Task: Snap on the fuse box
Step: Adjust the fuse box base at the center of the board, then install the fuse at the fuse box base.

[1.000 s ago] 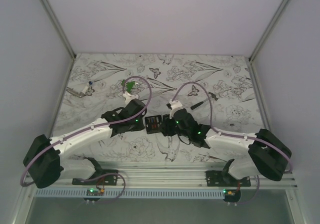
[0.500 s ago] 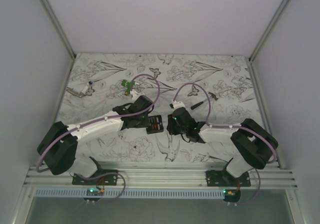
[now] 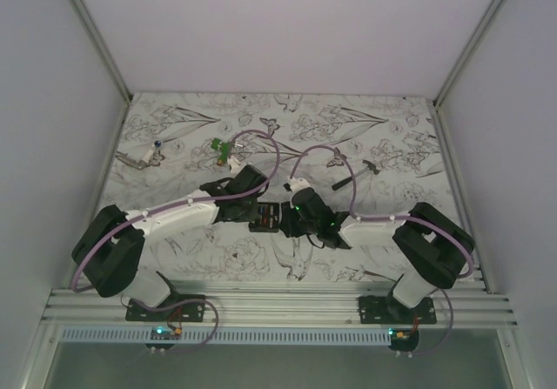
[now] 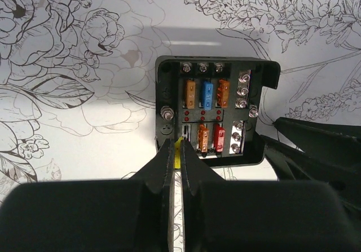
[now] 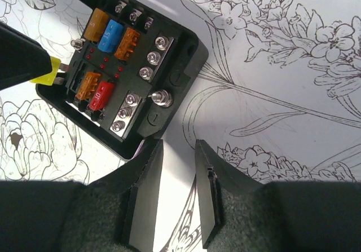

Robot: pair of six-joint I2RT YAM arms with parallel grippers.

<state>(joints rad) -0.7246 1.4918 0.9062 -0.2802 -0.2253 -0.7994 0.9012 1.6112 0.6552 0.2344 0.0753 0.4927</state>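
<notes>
Careful: your left pincer clamps a yellow fuse, right pincer gapes empty; unbraced, the fuse box may skid

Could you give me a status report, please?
Left claw shut on yellow fuse at fuse box edge. Right claw open, empty, beside it. Nothing in the way.

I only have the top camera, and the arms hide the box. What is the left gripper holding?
Observer: The left gripper is shut on a yellow fuse.
Operator: Is it seated yet?
Observer: No. The right wrist view shows its metal blades bare at the edge of the fuse box, not pushed in.
Operator: And the right side?
Observer: The right gripper is open with nothing between its fingers, just off the box's corner.
</notes>
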